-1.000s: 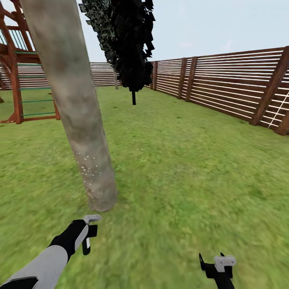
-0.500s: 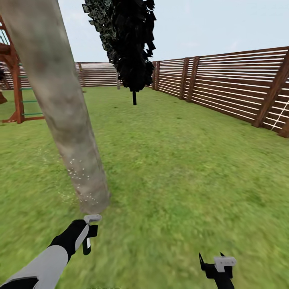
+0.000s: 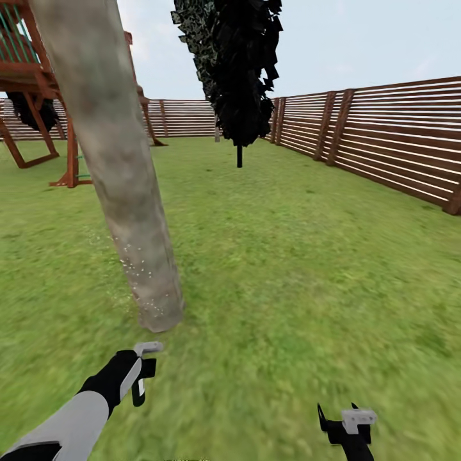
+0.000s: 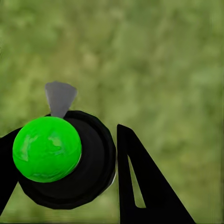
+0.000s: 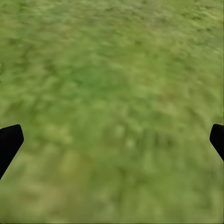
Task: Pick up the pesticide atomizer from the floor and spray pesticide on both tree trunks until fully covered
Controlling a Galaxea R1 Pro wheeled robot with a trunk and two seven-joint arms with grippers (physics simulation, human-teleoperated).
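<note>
Two grippers frame a garden scene in which the left gripper [image 3: 142, 371] holds the spray bottle [image 4: 65, 161] low over the grass [image 3: 288, 269], just short of the foot of the near tree trunk [image 3: 121, 173]. In the left wrist view the bottle sits between the black fingers [image 4: 140, 182], its round dark body topped by a bright green cap and a pale grey nozzle pointing outward; the fingers look closed against it. The right gripper [image 3: 346, 422] hangs apart at the lower right, its fingertips [image 5: 9, 142] spread wide at the edges of the right wrist view with nothing but lawn between them.

A scatter of white specks [image 3: 137, 272] clings to the lower trunk and drifts over the grass beside it, while the upper trunk appears bare. To finish this trunk well, the nozzle likely needs to be raised and aimed squarely at the bark, then worked upward and around the sides, with the robot kept close enough that the mist lands on the wood, not the lawn. A second tree [image 3: 237, 70] stands farther off near the slatted wooden fence [image 3: 384, 147], apparently unsprayed from here; a wooden play frame [image 3: 38, 96] rises behind the trunk.

No brand, label or readable writing appears on the bottle or anywhere else.
</note>
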